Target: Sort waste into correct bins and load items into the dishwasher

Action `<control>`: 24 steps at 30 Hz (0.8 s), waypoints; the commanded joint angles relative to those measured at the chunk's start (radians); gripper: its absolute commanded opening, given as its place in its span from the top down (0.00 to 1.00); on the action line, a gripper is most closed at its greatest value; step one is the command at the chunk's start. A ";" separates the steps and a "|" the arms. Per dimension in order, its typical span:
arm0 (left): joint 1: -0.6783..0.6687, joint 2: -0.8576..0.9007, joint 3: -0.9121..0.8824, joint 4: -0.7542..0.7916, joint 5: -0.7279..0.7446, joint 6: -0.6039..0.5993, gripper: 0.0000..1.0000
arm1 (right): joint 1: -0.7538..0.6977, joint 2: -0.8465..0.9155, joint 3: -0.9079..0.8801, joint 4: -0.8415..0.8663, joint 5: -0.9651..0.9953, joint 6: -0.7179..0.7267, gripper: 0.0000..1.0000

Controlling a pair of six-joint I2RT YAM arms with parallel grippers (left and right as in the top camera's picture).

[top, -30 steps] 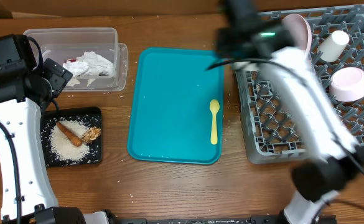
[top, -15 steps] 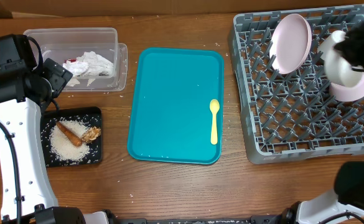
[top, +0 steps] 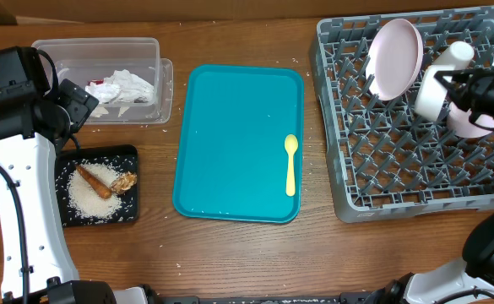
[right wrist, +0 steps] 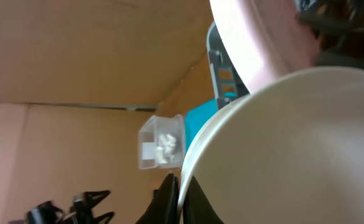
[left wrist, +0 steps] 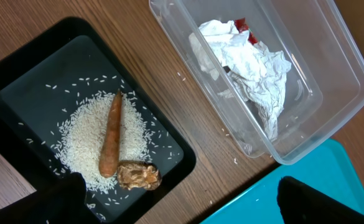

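My right gripper is shut on the rim of the whitish bowl, which it holds tilted above the grey dishwasher rack. In the right wrist view the fingers pinch the bowl's edge. The pink plate stands on edge in the rack. A white cup and the pink bowl are beside the held bowl. The yellow spoon lies on the teal tray. My left gripper hangs open over the table between the black tray and the clear tub.
The clear tub holds the crumpled napkin and the red wrapper. On the black tray, rice, the carrot-like stick and the brown chunk lie together. A few rice grains dot the wood.
The right arm has swung from across the rack's left part out to its right side with the whitish bowl, then shifted the bowl slightly left. The left arm has not moved.
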 commanded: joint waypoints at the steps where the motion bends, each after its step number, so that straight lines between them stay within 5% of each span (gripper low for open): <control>1: -0.001 0.006 0.002 0.002 -0.017 -0.018 0.00 | 0.000 -0.009 -0.048 0.027 -0.062 0.028 0.96; 9: -0.001 0.006 0.002 0.002 -0.017 -0.018 0.00 | -0.010 -0.009 -0.103 0.036 0.100 0.118 0.96; 14: -0.001 0.006 0.002 0.002 -0.017 -0.018 0.00 | -0.041 -0.009 -0.103 0.056 0.117 0.130 0.96; 20: -0.001 0.006 0.002 0.002 -0.017 -0.018 0.00 | -0.100 -0.009 -0.103 0.056 0.117 0.156 0.85; 24: -0.001 0.006 0.002 0.002 -0.017 -0.018 0.00 | -0.113 -0.009 -0.103 0.051 0.114 0.160 0.89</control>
